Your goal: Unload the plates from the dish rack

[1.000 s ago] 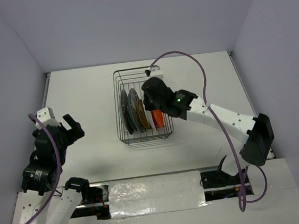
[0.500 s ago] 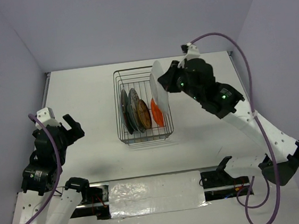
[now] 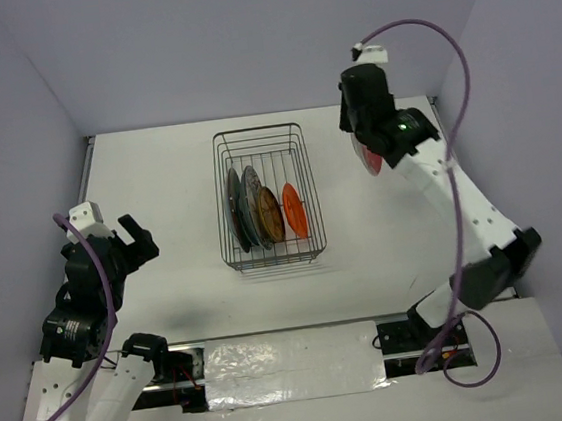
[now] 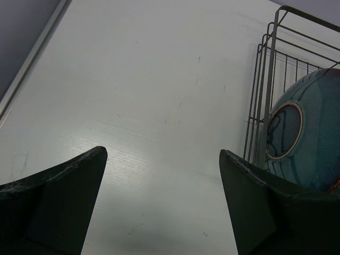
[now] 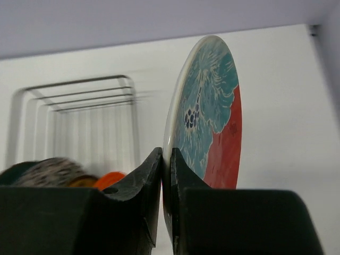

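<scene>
Right arm's swung clear since a second ago: back then it was reaching down into the dish rack [image 3: 222, 202], now it's stretched up tall with its elbow low and well off to the rack's right, and the right gripper [image 3: 366, 153] hangs off the rack's far right corner. Its jaws are clamped tight on the rim of a plate [image 3: 372, 162], held on edge and nearly upright; the wrist view shows the plate's face in teal with a red patch, pinched between the two fingers [image 5: 141, 175], rack behind it to the left. Standing in the rack's prongs: a big teal-blue plate [image 3: 234, 211], a grey patterned plate [image 3: 251, 202], a brown plate [image 3: 270, 216] and a small orange plate [image 3: 294, 211]. Left arm sits folded well to the rack's left, left gripper [image 3: 137, 237] spread wide over bare table [image 4: 159, 79], holding nothing, same as before
</scene>
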Action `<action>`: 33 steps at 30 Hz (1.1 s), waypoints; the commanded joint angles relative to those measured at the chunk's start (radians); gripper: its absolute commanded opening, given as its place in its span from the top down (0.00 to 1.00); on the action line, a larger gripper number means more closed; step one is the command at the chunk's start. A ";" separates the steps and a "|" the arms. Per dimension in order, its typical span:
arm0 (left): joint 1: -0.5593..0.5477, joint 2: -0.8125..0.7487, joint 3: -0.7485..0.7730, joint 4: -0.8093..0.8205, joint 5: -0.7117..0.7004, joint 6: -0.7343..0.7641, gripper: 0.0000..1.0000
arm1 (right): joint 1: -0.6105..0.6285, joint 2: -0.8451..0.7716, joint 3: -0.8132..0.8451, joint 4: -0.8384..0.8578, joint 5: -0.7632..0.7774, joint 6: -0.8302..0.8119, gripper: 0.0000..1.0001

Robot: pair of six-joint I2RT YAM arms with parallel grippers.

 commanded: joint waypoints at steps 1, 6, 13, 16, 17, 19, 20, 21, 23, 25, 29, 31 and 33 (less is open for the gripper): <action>-0.007 -0.003 -0.009 0.050 -0.007 -0.001 0.00 | -0.005 0.111 0.070 0.035 0.248 -0.156 1.00; -0.009 0.004 -0.007 0.048 -0.007 -0.002 0.00 | -0.056 0.249 0.039 0.092 0.239 -0.182 1.00; -0.013 -0.005 -0.009 0.047 -0.008 -0.004 0.00 | -0.110 0.451 0.093 0.067 0.216 -0.153 1.00; -0.015 -0.003 -0.009 0.048 -0.007 -0.002 0.00 | -0.122 0.499 0.102 0.061 0.236 -0.132 1.00; -0.016 -0.002 -0.009 0.048 -0.007 -0.004 0.00 | -0.123 0.534 0.111 0.049 0.238 -0.126 1.00; -0.018 -0.003 -0.009 0.047 -0.007 -0.002 0.00 | -0.131 0.564 0.113 0.046 0.230 -0.118 0.99; -0.019 -0.003 -0.009 0.048 -0.005 -0.002 0.00 | -0.139 0.582 0.104 0.047 0.227 -0.110 0.97; -0.021 -0.005 -0.009 0.048 -0.005 -0.002 0.00 | -0.143 0.587 0.097 0.051 0.219 -0.104 0.97; -0.021 -0.003 -0.009 0.048 -0.005 -0.002 0.00 | -0.156 0.593 0.071 0.073 0.200 -0.093 0.92; -0.022 -0.002 -0.009 0.050 -0.005 -0.001 0.00 | -0.166 0.596 0.048 0.092 0.167 -0.084 0.83; -0.022 0.000 -0.009 0.050 -0.002 -0.001 0.00 | -0.211 0.619 0.013 0.112 0.005 -0.055 0.75; -0.022 0.001 -0.009 0.051 -0.001 0.001 0.00 | -0.220 0.622 -0.020 0.139 -0.084 -0.049 0.74; -0.024 0.003 -0.009 0.051 0.001 0.002 0.00 | -0.217 0.633 -0.038 0.146 -0.113 -0.046 0.72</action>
